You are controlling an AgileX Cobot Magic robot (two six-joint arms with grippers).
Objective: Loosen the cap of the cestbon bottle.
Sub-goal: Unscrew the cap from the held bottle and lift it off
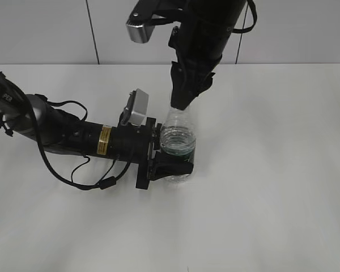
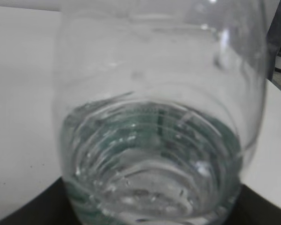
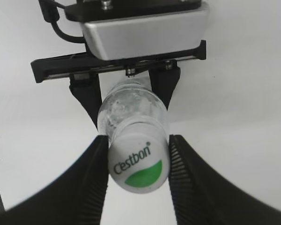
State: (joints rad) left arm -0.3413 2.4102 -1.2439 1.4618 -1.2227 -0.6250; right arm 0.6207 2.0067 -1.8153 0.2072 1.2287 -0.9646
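While upright on the table (image 1: 283, 170), cestbon bottle (image 1: 177, 136) between both grippers.

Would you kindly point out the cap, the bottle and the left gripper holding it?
cap (image 3: 138, 164): right wrist view, on its printed white top.
cestbon bottle (image 1: 180, 122): exterior view, on its clear shoulder.
left gripper (image 1: 173, 153): exterior view, midway between its fingertips, at the bottle's lower body.

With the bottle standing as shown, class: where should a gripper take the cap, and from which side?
Grip the cap by its round side wall, coming from above: the cestbon bottle stands upright, clamped low by the left gripper. The right gripper already flanks it this way.
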